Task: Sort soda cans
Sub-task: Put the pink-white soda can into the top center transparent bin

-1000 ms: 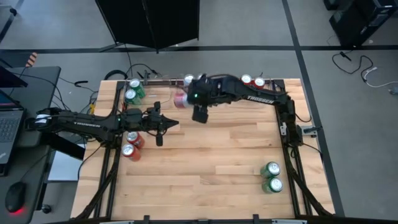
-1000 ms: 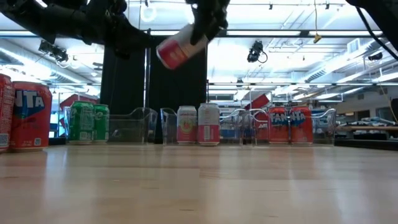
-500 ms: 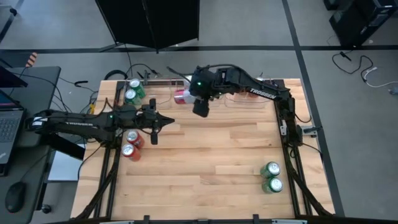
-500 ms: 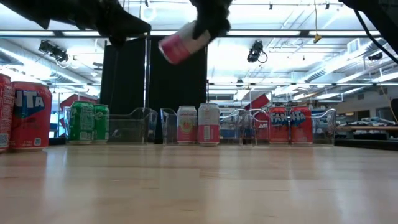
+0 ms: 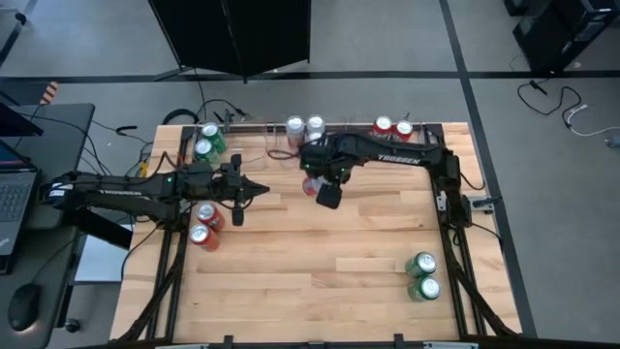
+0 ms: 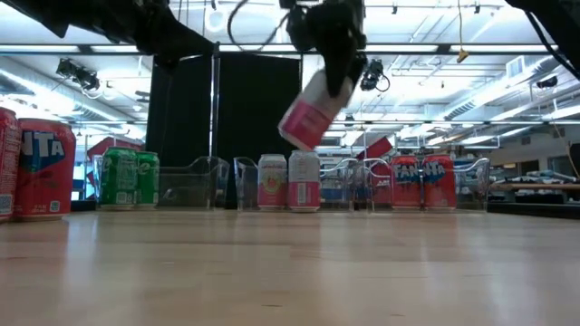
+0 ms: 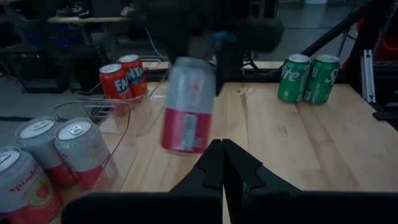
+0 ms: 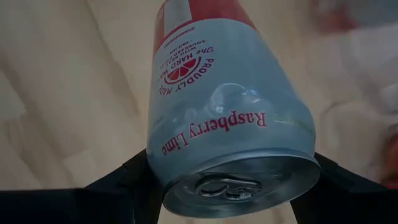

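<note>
Slick thin-walled silver-white raspberry-lime soda can (image 6: 310, 110) hangs tilted in right gripper (image 5: 321, 180) jaws, clamped near its top; prob dents if squeezed. Left gripper (image 5: 254, 191) jaws closed, empty, above desk (image 5: 349, 252).

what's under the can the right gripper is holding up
Only bare wooden table. The right gripper holds the silver-and-pink can tilted in the air, clear of the surface. From above, the arm covers most of the can and the spot directly below it.
</note>
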